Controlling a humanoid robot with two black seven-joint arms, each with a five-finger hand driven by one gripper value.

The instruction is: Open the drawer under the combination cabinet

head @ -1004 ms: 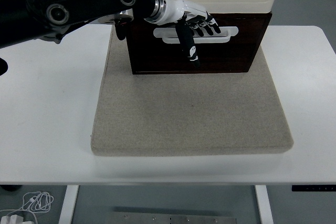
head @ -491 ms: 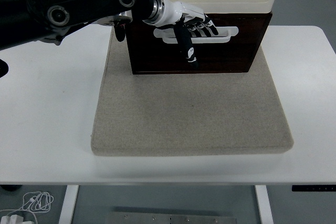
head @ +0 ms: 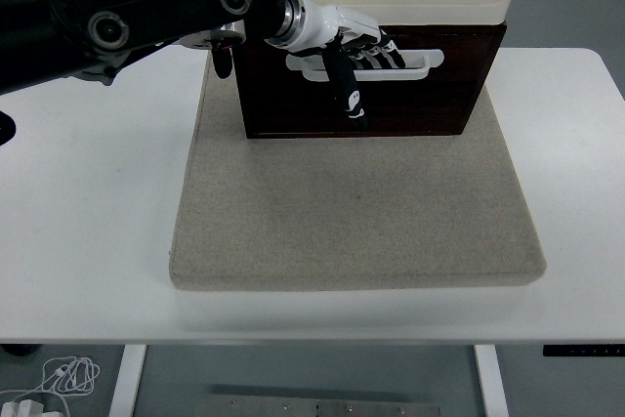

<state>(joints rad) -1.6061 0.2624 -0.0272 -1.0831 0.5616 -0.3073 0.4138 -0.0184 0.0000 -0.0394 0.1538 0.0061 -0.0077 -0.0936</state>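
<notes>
A: At the far edge of the bench, near its middle, the combination cabinet (head: 391, 7) is seen standing on a grey mat (head: 356, 207), with the dark drawer (head: 410, 104) forming its lower front. Where is the left robot hand (head: 363, 46) placed?

B: It is laid against the drawer front, at the left part of the white handle (head: 400, 63). The fingers (head: 381, 50) are curled into the handle's slot, so the handle is judged to be gripped; the thumb (head: 347, 85) is pointed down over the dark panel below.

A: How is the handle's long axis set?

B: It is run side to side, parallel to the far edge. The drawer face is turned toward the near edge, so a pull straight toward the near edge is thought to be called for.

A: And the right arm?

B: It is not shown, so only the left robot hand can be counted on
</notes>
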